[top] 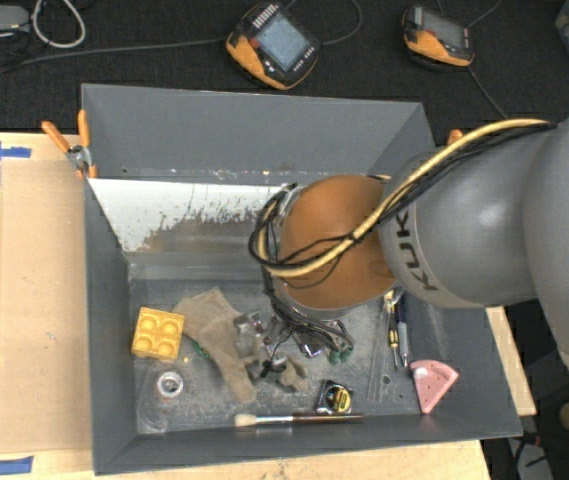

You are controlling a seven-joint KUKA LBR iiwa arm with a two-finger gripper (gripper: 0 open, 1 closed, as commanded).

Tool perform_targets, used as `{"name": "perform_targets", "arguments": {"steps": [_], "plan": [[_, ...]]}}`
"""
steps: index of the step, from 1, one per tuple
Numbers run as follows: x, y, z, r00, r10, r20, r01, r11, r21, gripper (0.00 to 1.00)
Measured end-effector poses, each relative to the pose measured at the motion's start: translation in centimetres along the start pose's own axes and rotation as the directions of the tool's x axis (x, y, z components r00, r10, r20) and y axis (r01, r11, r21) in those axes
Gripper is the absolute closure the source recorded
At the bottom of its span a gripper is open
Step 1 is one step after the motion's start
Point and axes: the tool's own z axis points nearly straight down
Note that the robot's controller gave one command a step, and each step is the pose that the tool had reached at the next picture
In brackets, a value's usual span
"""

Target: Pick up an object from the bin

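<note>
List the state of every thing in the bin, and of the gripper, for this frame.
tan cloth, crumpled, on the bin floor.
gripper, low in the bin at the cloth's right edge.
yellow studded block, studs up, left of the cloth.
round metal piece, flat, near front left corner.
brush, lying flat along the front wall.
pink wedge, lying flat, front right.
yellow-black tape measure, lying loose behind the brush.

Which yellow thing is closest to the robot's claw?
The small yellow-and-black tape measure, lying just below and right of the gripper. The yellow studded block sits farther off, at the left.
</note>
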Motion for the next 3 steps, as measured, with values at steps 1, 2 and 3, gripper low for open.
{"name": "perform_targets", "arguments": {"steps": [1, 2, 3], "plan": [[-1.4, 3.5, 0.3, 0.956, -0.295, 0.0, 0.295, 0.956, -0.004, 1.0], [-0.8, 0.7, -3.5, 1.0, -0.005, 0.0, 0.005, 1.0, -0.001, 1.0], [0.9, 3.7, -5.5, 0.952, -0.307, -0.002, 0.307, 0.952, -0.006, 1.0]]}}
